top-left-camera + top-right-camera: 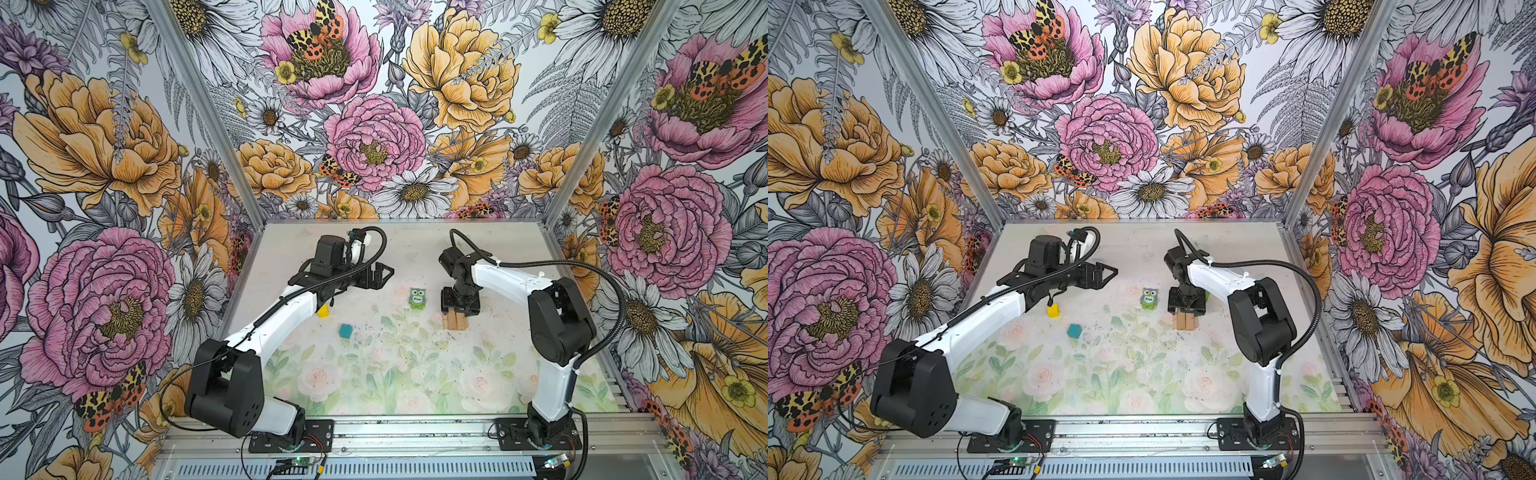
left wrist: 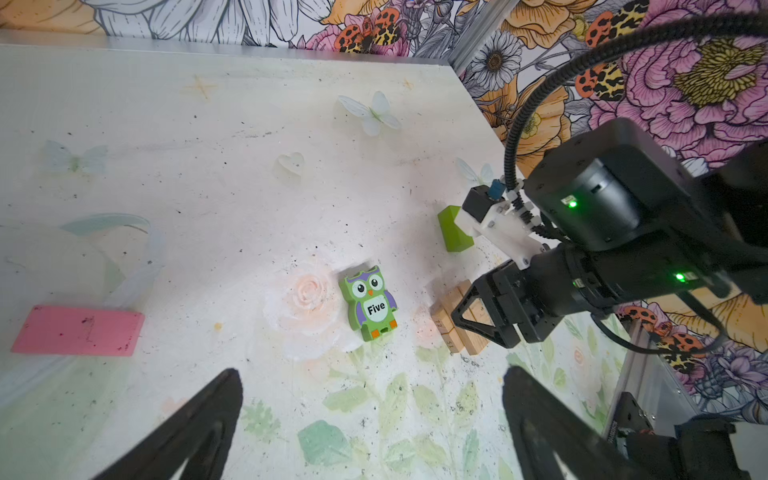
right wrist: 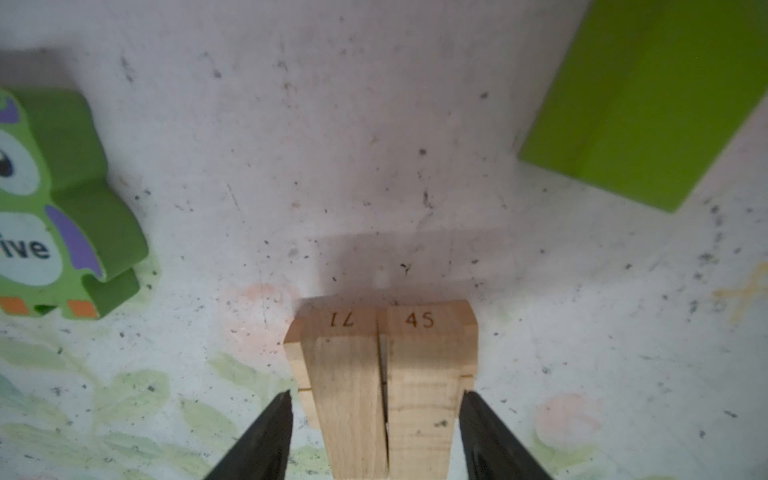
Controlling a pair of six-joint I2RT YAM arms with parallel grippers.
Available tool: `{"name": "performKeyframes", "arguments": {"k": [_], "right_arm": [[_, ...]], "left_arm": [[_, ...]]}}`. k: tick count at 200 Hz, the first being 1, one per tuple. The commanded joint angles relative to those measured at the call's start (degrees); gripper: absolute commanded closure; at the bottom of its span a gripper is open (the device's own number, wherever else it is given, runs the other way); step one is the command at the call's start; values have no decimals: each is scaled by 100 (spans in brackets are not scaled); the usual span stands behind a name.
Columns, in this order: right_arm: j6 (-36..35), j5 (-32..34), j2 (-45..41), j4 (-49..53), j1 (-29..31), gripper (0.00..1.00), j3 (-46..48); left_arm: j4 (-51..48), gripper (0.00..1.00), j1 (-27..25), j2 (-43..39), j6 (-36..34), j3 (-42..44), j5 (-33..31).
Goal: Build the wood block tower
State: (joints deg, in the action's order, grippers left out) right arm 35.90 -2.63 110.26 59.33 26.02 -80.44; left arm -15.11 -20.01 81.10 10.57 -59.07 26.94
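Left fingers point(image 2: 199, 415) stood wide apart, empty | right fingers point(image 3: 266, 436) flanked tan bars point(image 3: 419, 395), grip could not be told | owl block point(image 3: 62, 199) lay near bars

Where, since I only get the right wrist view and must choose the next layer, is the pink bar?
Observer: The pink bar lies flat on the table; only the left wrist view shows it.
Operator: Any cubes around?
Observer: A yellow cube and a teal cube sit apart, both left of the owl block in both top views.
Operator: Is the left tool free?
Observer: Yes, the left tool hangs open with nothing between its fingers.
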Motion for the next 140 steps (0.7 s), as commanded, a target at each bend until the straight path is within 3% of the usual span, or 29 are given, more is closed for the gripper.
{"name": "performKeyframes", "arguments": {"k": [1,91,140], "right_arm": [[-85,79,127,-71,-9,36,-69],[-84,88,221,-54,-9,50,-87],[-179,141,-42,-49,-18,32,-111]], "left_arm": [[140,1,-47,-234,-11,127,290],[80,1,-78,-445,21,282,237],[68,1,-86,-464,37,282,250]]}}
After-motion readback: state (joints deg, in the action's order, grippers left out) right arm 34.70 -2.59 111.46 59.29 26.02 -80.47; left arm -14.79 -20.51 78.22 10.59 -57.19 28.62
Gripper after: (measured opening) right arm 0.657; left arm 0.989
